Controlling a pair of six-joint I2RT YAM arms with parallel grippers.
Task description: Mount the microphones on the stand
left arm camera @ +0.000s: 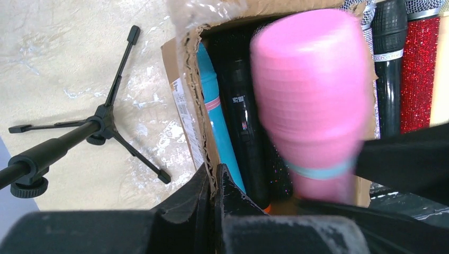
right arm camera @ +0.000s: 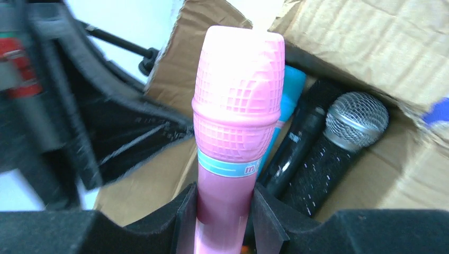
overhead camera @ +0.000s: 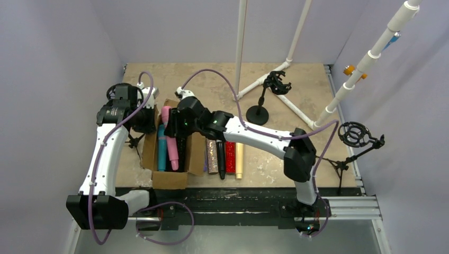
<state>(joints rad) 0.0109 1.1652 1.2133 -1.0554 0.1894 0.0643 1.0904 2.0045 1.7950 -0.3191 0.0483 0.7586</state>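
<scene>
Holding the pink microphone (right arm camera: 238,106) by its handle, the right jaws are clenched on the shaft just under the blue band. One pad presses each side, and the mesh head stands out beyond the fingertips. In the top view its long axis runs from the near edge toward the far edge of the surface, head at the far end. It sits over the open cardboard box (overhead camera: 169,180), which is toward the near left corner. The tail end shows in the top view, but I cannot tell whether it is free of the box. The left jaws are clamped shut on the box's left wall, judged a hold-down. Also in the box are a light blue microphone (right arm camera: 291,90), a black microphone (right arm camera: 296,143) and a silver-headed microphone (right arm camera: 353,119). Four more microphones (overhead camera: 230,157) lie side by side on the surface just right of the box. The stand (overhead camera: 259,114), with a round base and a black ring mount (overhead camera: 276,83), is toward the far edge, right of the middle. That puts it farther away and to the right of the right jaws, well apart. The right arm (overhead camera: 254,135) is judged the nearer one. It reaches leftward from the near right corner, elbow raised, wrist over the box. The left arm (overhead camera: 103,153) stretches up the left edge, wrist turned in to the box.
</scene>
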